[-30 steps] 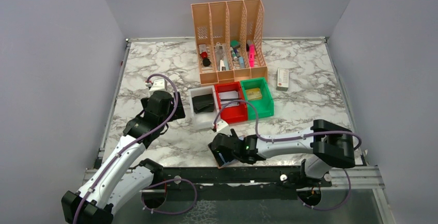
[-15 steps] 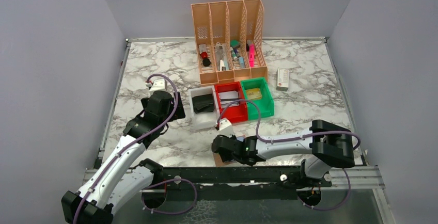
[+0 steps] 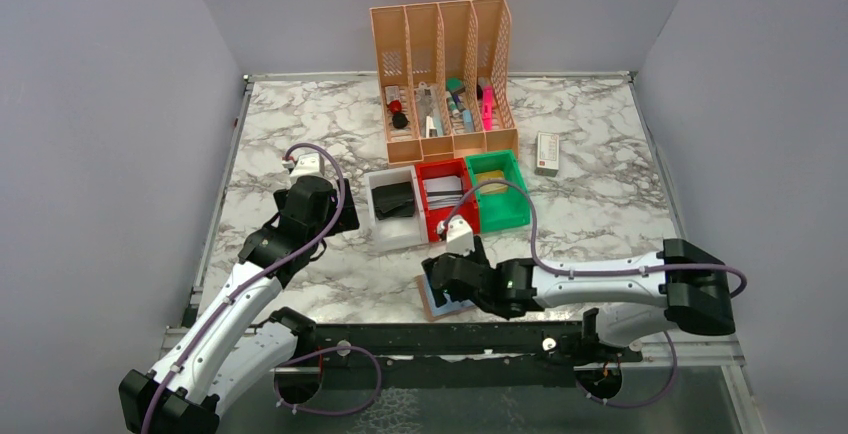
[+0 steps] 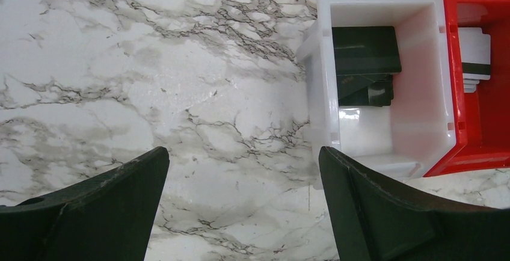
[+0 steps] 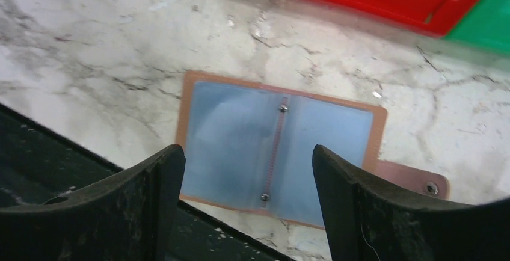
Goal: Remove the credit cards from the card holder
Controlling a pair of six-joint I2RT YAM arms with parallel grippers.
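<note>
The card holder (image 5: 278,153) lies opened flat on the marble at the table's near edge, tan-bordered, with a strap tab (image 5: 421,181) at its right. Bluish faces fill both halves, and I take them for the holder's own plastic pockets. My right gripper (image 5: 245,153) hovers just above it, open, with one finger on each side and nothing between them. From above, the right gripper (image 3: 450,282) covers most of the holder (image 3: 433,307). My left gripper (image 4: 243,153) is open over bare marble, left of the white bin.
A white bin (image 4: 421,14) holds a pile of black cards (image 4: 364,50). Beside it a red bin (image 3: 447,216) holds flat cards (image 4: 476,56), then a green bin (image 3: 497,204). A peach file organiser (image 3: 445,74) stands behind, with a small box (image 3: 547,152) to its right. The black rail (image 5: 54,171) runs along the near edge.
The right arm's elbow has swung out to the right and its gripper has shifted a little right over the holder. The left arm has not moved.
</note>
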